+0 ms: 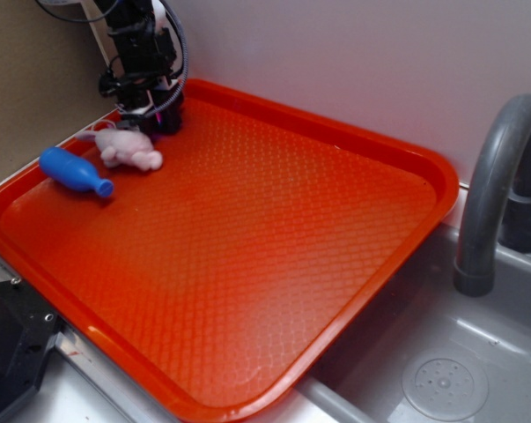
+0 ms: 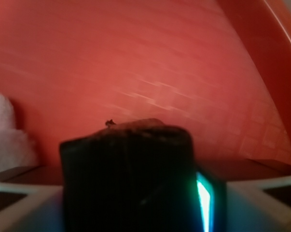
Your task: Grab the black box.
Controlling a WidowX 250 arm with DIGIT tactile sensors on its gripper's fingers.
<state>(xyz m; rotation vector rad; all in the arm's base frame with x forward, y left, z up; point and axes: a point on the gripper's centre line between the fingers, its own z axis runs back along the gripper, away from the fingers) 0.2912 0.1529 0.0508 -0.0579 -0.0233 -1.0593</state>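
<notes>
Though searched on every surface, finds no readable brand, label or writing in either view.

Sits at the far left corner of the orange tray: the black box, filling the lower middle of the wrist view, matte and dark, with a small frayed speck on its top edge. Lies between the pincer's two pale fingers, seen at the lower left and lower right of that view, with a green-cyan glow along the box's right side. Cannot tell from these pictures whether the fingers press the box or merely flank it.

Rests just beside the pincer, toward the near side: a pink plush toy, showing also as a pale fuzzy shape at the left edge of the wrist view. Lies a little farther left, near the tray's rim: a blue bottle-shaped toy. Stands off the tray at the lower left corner: a black metal piece with screws. Occupies the right side of the counter: a grey sink with a curved grey faucet.

Hangs down nearly vertical over the tray corner, cables looped at its side, pincer low at the tray surface, close against the tray's back rim.
</notes>
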